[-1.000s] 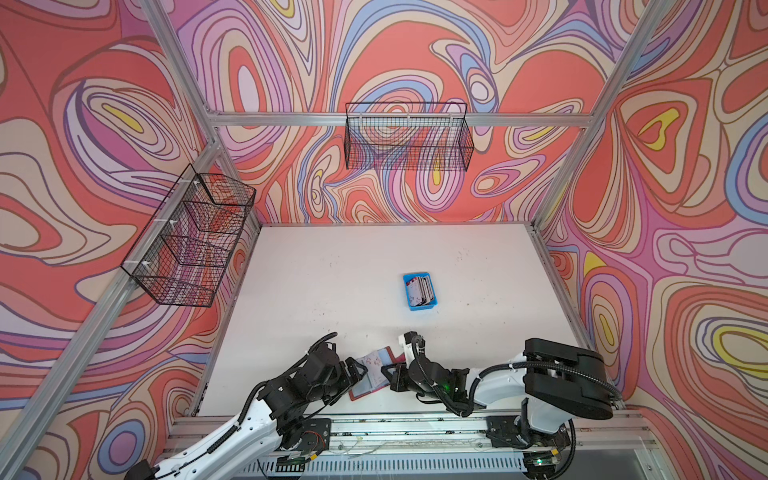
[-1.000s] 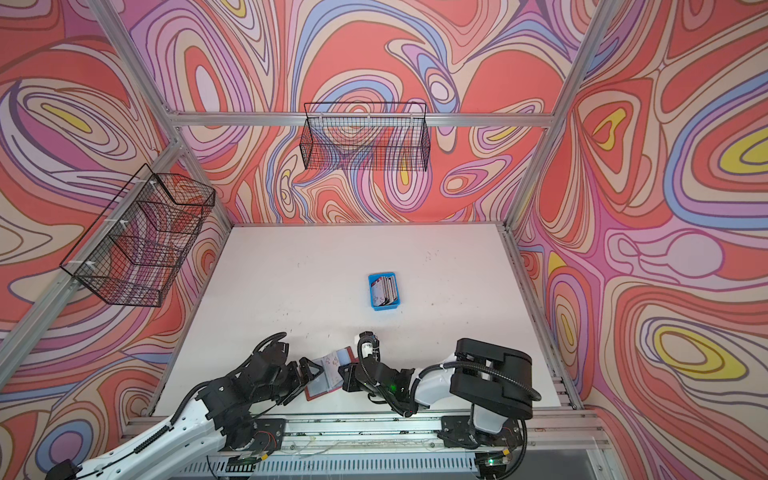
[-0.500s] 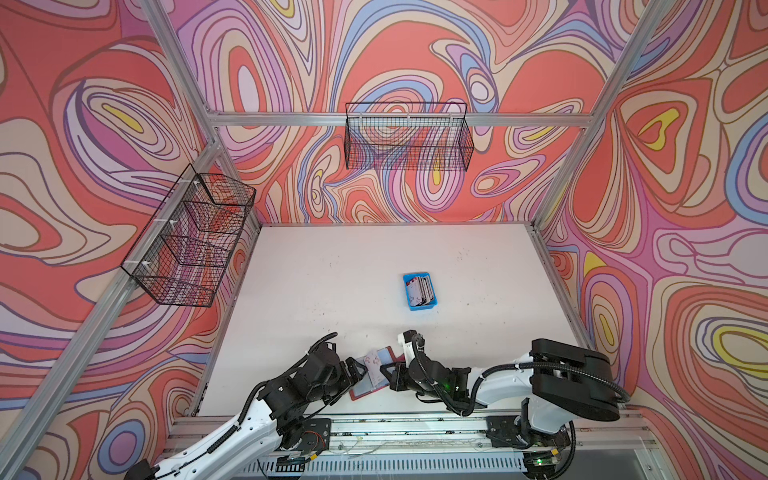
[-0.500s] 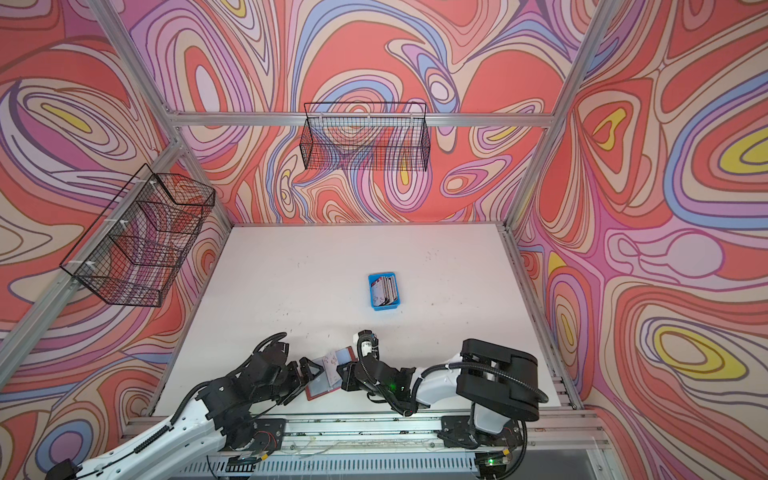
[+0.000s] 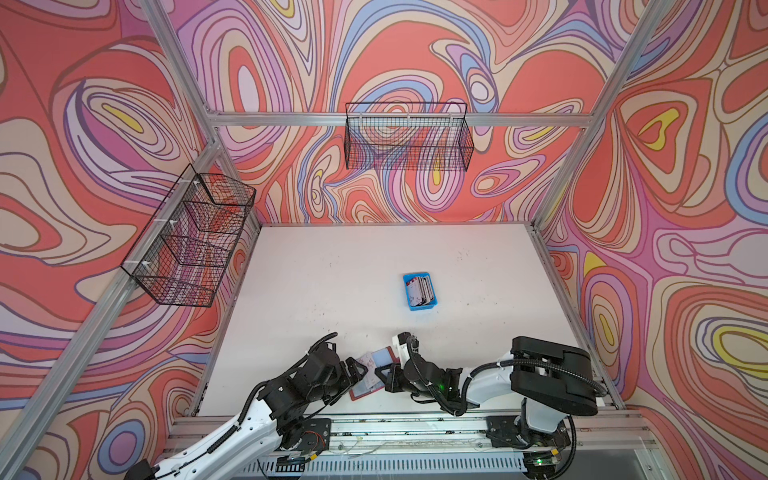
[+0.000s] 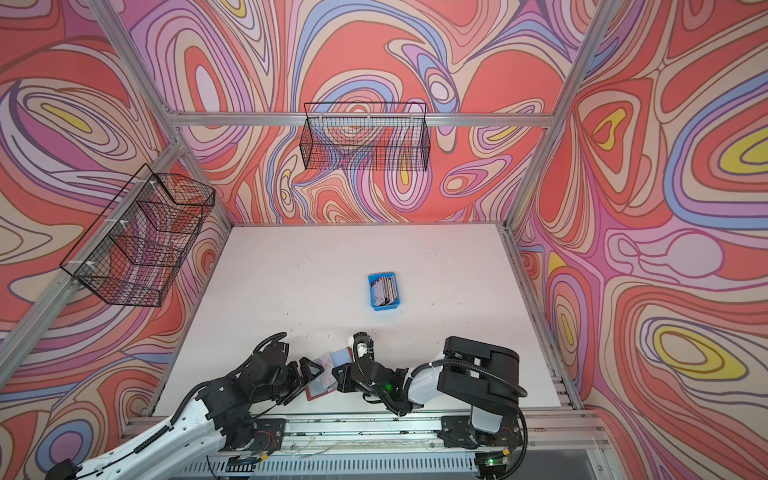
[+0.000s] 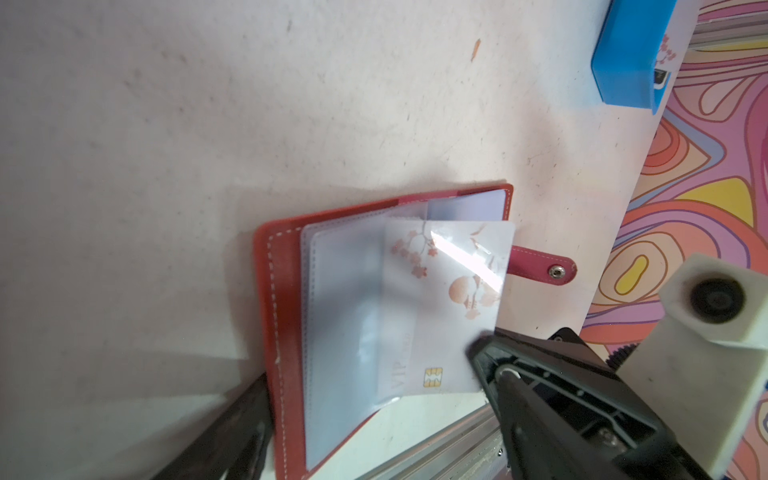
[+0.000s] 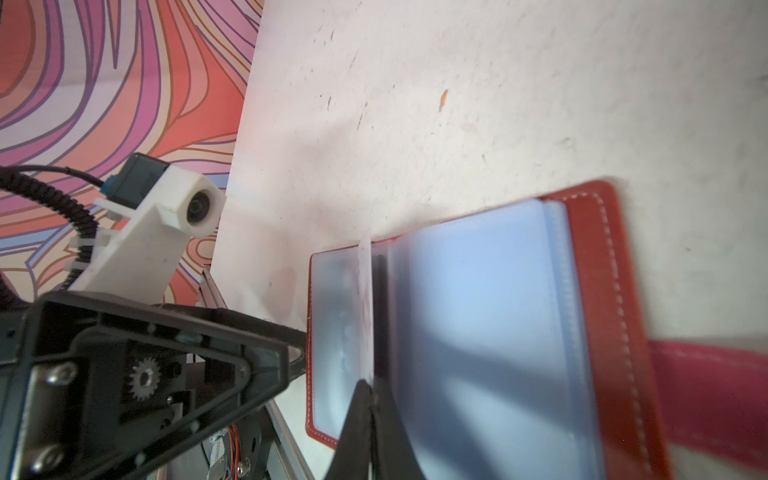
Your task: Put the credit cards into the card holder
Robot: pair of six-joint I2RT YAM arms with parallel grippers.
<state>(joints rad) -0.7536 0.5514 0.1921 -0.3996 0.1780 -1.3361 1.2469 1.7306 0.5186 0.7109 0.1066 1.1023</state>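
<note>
The red card holder (image 7: 278, 316) lies open at the table's near edge, its clear sleeves (image 7: 345, 299) facing up and its snap tab (image 7: 544, 268) out to the side. My right gripper (image 8: 368, 386) is shut on one white credit card (image 7: 453, 291) with pink blossoms and a gold chip. One end of this card sits under a clear sleeve. My left gripper (image 5: 356, 374) is open, one finger (image 8: 297, 353) against the holder's cover edge. More credit cards (image 5: 422, 289) stand in the blue tray (image 5: 417, 307) mid-table.
Two black wire baskets hang on the walls, one at the back (image 5: 407, 141) and one at the left (image 5: 195, 245). An aluminium rail (image 5: 395, 419) runs just below the table's near edge, close to the card holder (image 5: 368, 386) and both arms.
The right arm's elbow has shifted slightly sideways. Both grippers, the held card and the card holder stay almost where they were.
</note>
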